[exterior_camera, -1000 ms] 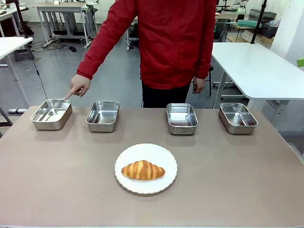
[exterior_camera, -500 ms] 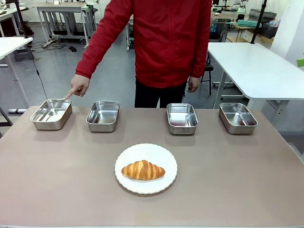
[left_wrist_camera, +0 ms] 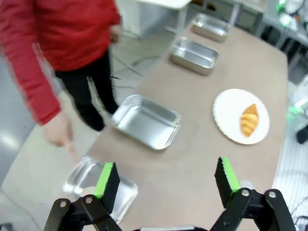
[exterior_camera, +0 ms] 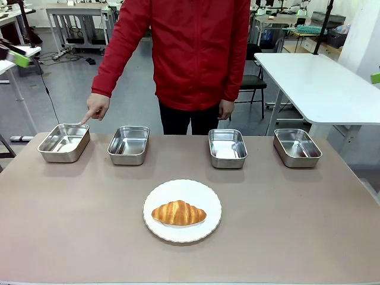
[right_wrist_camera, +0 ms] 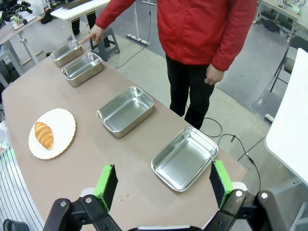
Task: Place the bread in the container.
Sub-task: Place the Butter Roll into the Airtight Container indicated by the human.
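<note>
Currently the bread point(exterior_camera: 179, 213), one croissant, lies on the single round white plate point(exterior_camera: 205, 190) at the near middle of the table point(exterior_camera: 297, 225), untouched. In the front view its long axis runs left to right across the table, parallel to the row of pans.

Four steel pans stand in a row along the far edge. The person's hand point(exterior_camera: 97, 107) points a finger down at the far-left one, so I take that as the container point(exterior_camera: 64, 142); the other three pans point(exterior_camera: 129, 145) point(exterior_camera: 227, 148) point(exterior_camera: 297, 147) sit to its right, all four empty.

The left gripper point(left_wrist_camera: 166, 177) hangs high with its jaws wide apart, holding nothing; from it the croissant lies well ahead and off to the side, the container just below. The right gripper point(right_wrist_camera: 162, 185) is likewise spread and empty, above the right end of the row.

Judgement: the plate sits about midway between the arms, but the container is on the left, so the left arm suits better. Grasp across the short axis.
</note>
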Controlling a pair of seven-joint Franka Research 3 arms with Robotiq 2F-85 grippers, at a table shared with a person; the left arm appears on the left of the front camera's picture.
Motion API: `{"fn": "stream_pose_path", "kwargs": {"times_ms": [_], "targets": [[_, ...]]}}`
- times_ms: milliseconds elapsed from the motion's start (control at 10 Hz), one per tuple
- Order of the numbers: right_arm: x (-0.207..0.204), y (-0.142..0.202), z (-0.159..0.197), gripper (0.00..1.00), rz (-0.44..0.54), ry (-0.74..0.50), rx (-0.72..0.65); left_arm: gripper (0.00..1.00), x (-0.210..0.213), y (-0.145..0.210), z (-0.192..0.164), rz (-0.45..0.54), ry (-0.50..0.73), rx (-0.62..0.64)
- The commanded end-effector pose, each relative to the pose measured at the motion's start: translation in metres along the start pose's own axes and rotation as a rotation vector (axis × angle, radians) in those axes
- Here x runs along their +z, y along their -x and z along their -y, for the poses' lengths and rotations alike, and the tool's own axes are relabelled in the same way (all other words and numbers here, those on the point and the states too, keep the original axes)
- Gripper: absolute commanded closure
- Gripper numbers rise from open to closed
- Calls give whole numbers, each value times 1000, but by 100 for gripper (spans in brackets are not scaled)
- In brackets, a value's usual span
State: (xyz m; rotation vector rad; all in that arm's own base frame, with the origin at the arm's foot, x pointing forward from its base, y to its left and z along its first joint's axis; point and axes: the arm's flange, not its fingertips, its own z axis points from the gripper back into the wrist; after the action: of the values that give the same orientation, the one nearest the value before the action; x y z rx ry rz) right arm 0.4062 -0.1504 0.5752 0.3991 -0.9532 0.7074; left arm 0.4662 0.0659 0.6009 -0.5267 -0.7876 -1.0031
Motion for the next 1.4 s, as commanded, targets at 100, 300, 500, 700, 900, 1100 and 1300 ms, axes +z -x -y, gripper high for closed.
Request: {"fn": "stream_pose_path", "kwargs": {"times_ms": [100,300,500,700,900,1100,1300], "targets": [[0,0,1,0,13,-4,2,0,-81,-19,55,-119,226,-108],[0,0,1,0,13,-4,2,0,-145,-11,113,-209,339,-240],[0,0,1,0,13,-4,2,0,-199,9,168,-267,506,-392],[0,0,1,0,13,-4,2,0,-236,27,199,-282,570,-495],[0,0,1,0,13,-4,2,0,-235,19,202,-294,583,-427],[0,0,1,0,13,-4,2,0,-235,19,202,-294,583,-427],[0,0,1,0,13,-4,2,0,-234,26,213,-300,439,-444]]}}
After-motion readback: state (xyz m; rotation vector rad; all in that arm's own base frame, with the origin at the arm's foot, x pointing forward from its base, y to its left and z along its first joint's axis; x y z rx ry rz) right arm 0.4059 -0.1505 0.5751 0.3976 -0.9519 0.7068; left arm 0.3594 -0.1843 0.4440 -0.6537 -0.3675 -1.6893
